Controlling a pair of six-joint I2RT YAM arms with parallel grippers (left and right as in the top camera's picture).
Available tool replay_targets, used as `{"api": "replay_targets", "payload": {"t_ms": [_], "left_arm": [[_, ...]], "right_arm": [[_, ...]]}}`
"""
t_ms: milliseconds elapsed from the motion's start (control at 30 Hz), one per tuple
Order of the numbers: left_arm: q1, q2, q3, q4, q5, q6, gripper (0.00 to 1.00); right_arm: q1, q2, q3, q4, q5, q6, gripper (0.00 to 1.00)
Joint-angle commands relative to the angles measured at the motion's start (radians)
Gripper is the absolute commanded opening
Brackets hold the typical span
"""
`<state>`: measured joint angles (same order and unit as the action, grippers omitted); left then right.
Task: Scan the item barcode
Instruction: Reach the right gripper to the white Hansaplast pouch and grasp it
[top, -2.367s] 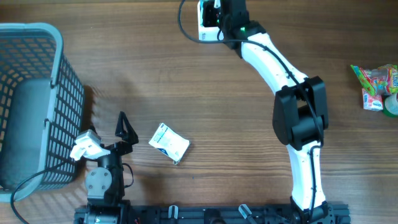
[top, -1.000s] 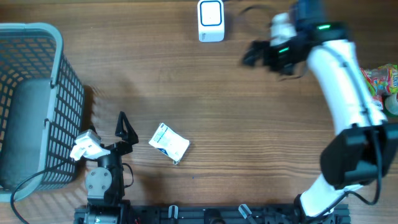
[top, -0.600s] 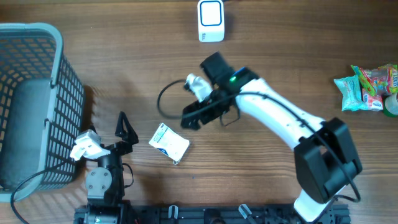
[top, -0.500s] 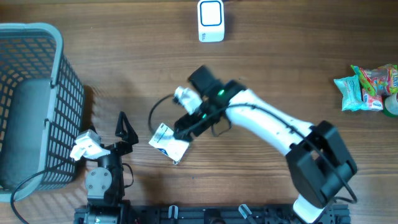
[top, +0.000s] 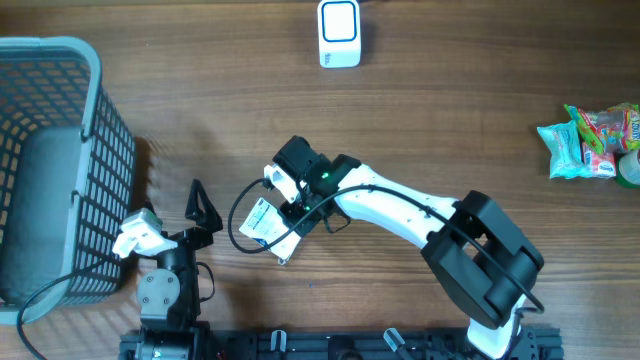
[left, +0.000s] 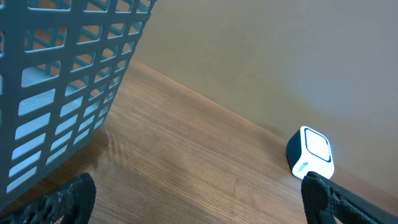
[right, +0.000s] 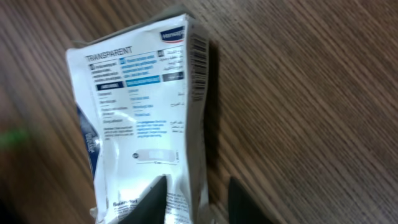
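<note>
The wooden table (top: 450, 110) fills the overhead view. A grey plastic lattice basket (top: 105, 190) occupies the left edge of the frame, from the top corner down nearly to the bottom.

The right arm (top: 400, 205), white with black joints, reaches from the lower right of the frame up and left to the centre. The left arm (top: 160, 280) sits folded at the lower left, just beside the basket.

A brightly coloured snack packet (top: 585, 140) lies at the right edge, touching a green object (top: 630, 170) that the frame cuts off. These are right against a teal packet and a small pink-and-white box.

The task item is a white sachet (top: 262, 222) printed with blue and black text. It lies flat on the table, left of centre in the lower half of the overhead view, between the two arms. A barcode runs along its right edge in the right wrist view.

A white barcode scanner (top: 339, 33) with a blue-rimmed face stands at the top centre, well apart from the sachet.

The right gripper (right: 198, 200) is over the sachet with its jaws partly closed. One finger overlaps the sachet's lower edge and the other is on the wood just beside it. Whether the sachet is pinched cannot be told.

The left gripper (top: 202, 207) has its jaws spread wide with nothing between them.
</note>
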<state>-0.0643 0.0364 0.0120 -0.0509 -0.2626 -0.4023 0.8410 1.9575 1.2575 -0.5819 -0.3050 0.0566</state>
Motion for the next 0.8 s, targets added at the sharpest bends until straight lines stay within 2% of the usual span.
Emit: {"api": "replay_targets", "payload": {"t_ms": [0, 100, 200, 300, 433, 567, 767], "left_arm": [[0.005, -0.003, -0.006, 0.003, 0.005, -0.002, 1.0], [0.005, -0.003, -0.006, 0.003, 0.005, -0.002, 1.0], [0.005, -0.003, -0.006, 0.003, 0.005, -0.003, 1.0], [0.005, -0.003, -0.006, 0.003, 0.005, -0.002, 1.0], [0.005, -0.003, -0.006, 0.003, 0.005, -0.003, 1.0], [0.005, -0.003, -0.006, 0.003, 0.005, -0.002, 1.0], [0.005, -0.003, -0.006, 0.003, 0.005, -0.002, 1.0]], "right_arm": [[0.0, 0.016, -0.007, 0.005, 0.017, 0.0, 0.13], [-0.001, 0.016, -0.007, 0.005, 0.017, 0.0, 0.05], [-0.017, 0.013, -0.003, 0.002, 0.035, 0.044, 0.04], [-0.097, 0.006, 0.042, -0.045, 0.233, 0.198, 0.04], [-0.255, -0.004, 0.117, -0.138, 0.454, 0.312, 0.04], [-0.357, -0.006, 0.121, -0.158, 0.417, 0.389, 0.04], [-0.36, -0.111, 0.166, -0.211, 0.403, 0.413, 0.04]]}}
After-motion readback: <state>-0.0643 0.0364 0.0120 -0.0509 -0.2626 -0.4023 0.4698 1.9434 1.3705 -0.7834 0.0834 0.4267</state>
